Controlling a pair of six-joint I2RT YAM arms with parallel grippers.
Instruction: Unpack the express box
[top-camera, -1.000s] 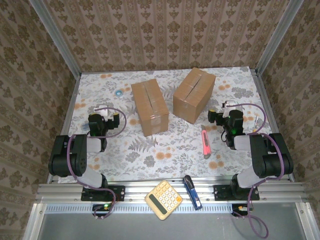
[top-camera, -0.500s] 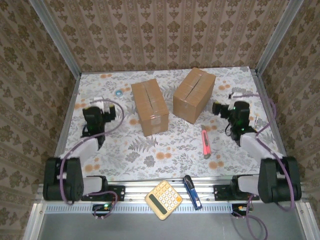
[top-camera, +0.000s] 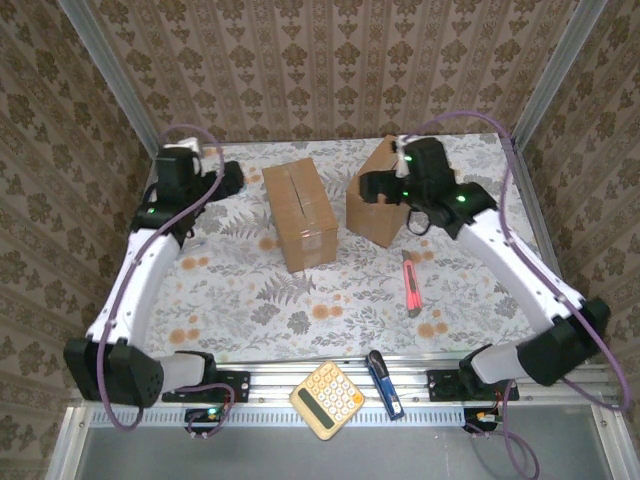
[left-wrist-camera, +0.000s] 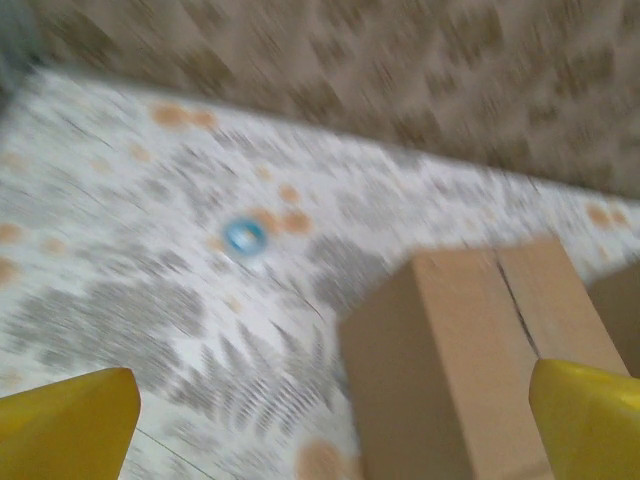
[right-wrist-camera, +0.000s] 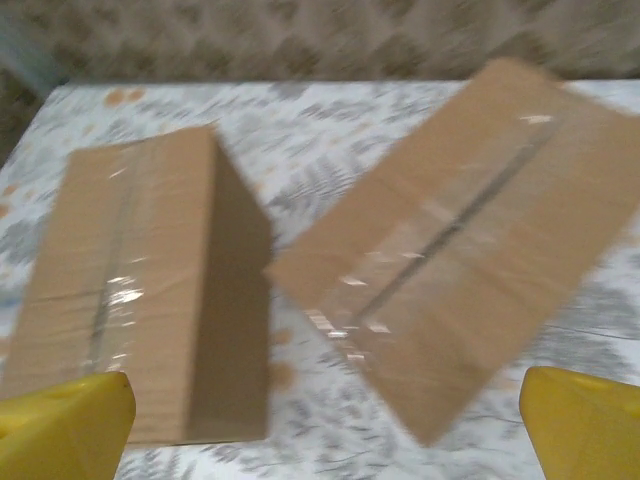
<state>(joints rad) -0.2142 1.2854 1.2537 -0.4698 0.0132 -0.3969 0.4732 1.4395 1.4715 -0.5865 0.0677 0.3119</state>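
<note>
Right gripper (top-camera: 372, 186) is wide open and empty, hovering over the right box (top-camera: 378, 216). Left gripper (top-camera: 230, 180) is the same, near the left box (top-camera: 298, 213). Both boxes sit taped shut on the tabletop (top-camera: 300, 300). You're at approach; next you probably need the cutter (top-camera: 410, 284).

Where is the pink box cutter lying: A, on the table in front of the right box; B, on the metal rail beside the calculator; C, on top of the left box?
A: the pink box cutter lies flat on the flowered table, just nearer the arms than the right box.
</note>
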